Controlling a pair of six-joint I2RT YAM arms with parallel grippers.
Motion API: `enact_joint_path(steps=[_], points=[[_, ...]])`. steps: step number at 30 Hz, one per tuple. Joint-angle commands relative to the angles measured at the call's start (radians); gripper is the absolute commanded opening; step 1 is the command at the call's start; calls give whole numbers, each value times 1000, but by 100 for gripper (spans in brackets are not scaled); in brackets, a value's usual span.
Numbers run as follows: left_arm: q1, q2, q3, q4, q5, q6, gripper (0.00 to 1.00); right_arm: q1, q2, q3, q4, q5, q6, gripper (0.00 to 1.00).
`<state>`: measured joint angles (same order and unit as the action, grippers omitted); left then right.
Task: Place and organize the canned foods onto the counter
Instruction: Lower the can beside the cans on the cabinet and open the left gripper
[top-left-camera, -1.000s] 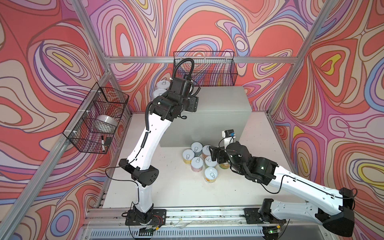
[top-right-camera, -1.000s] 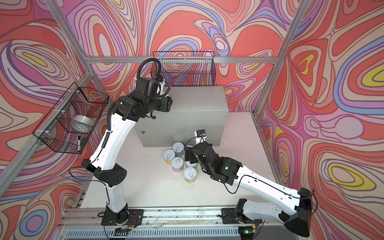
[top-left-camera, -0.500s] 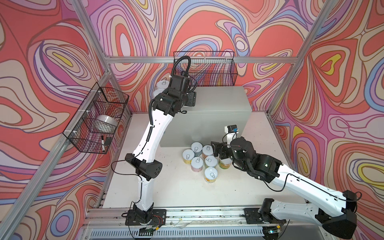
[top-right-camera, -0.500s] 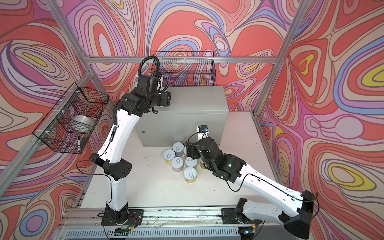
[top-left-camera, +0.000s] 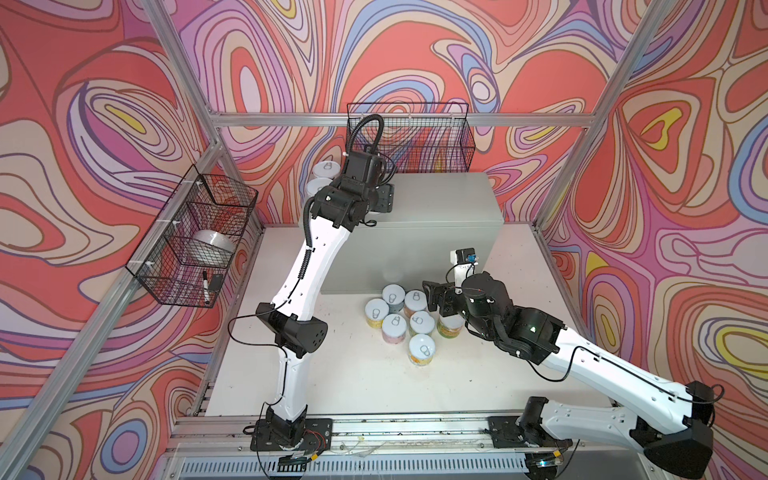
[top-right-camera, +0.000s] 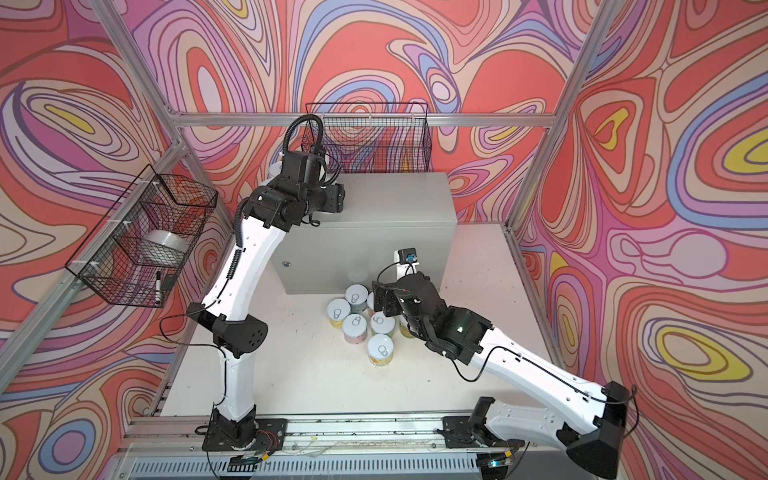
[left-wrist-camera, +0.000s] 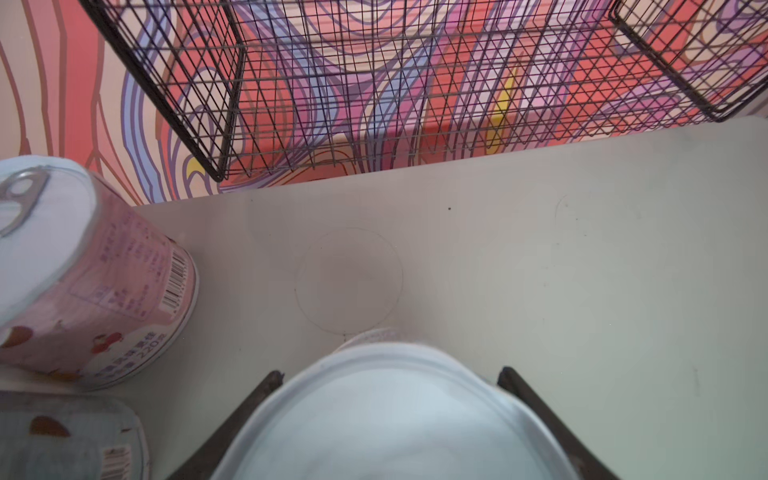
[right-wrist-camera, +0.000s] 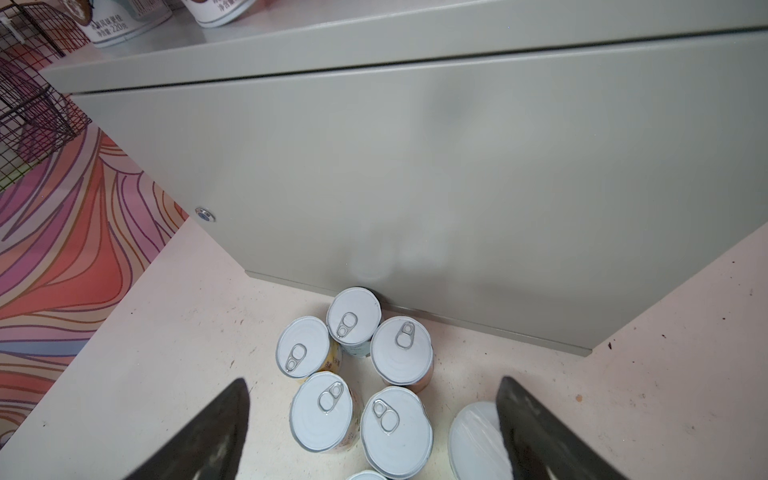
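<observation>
**Can number three nears its mates.** The left fingers (left-wrist-camera: 249, 405), clamped on a white-lidded can (left-wrist-camera: 390, 419), have moved only a little over the left side of the grey counter (top-left-camera: 440, 203). They now sit just beside the pink can (left-wrist-camera: 104, 291) and a second can (left-wrist-camera: 62, 440) already parked there. Whether the white-lidded can has touched down cannot be told from the wrist view. Once it lands, three of the ten cans should be on the counter.

Over the table (top-left-camera: 340, 374), the right fingers (right-wrist-camera: 220, 428) have shifted only slightly. They hang spread wide, holding nothing, above the cluster of seven cans (top-left-camera: 395, 326). The plain-capped can (right-wrist-camera: 473, 436) shows close beside one finger and looks the likely next pick.

Room is tight at the back. The wire basket (left-wrist-camera: 374, 83) overhangs the counter's rear edge and the pink can hems in one side, while bare counter runs wide on the other. Below, the cans stand packed and touching, the rearmost can (right-wrist-camera: 353, 320) against the counter's front. The plain-capped can sits at the cluster's outer rim with open table beyond it.
</observation>
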<state>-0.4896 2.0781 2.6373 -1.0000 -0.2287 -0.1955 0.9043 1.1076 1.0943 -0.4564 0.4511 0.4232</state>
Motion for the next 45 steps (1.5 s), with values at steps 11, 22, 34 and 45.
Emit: enact_joint_path(steps=[11,22,34,45], points=[[26,13,39,90,-30,-9,89,-9,61,62,28,-14,-21,97],[31,1,42,150,-44,-9,100,-10,79,98,51,-12,-58,97],[31,-90,99,169,-89,45,100,-46,126,188,108,-73,-161,93],[30,-384,-154,142,38,-12,99,-93,271,422,134,-151,-335,80]])
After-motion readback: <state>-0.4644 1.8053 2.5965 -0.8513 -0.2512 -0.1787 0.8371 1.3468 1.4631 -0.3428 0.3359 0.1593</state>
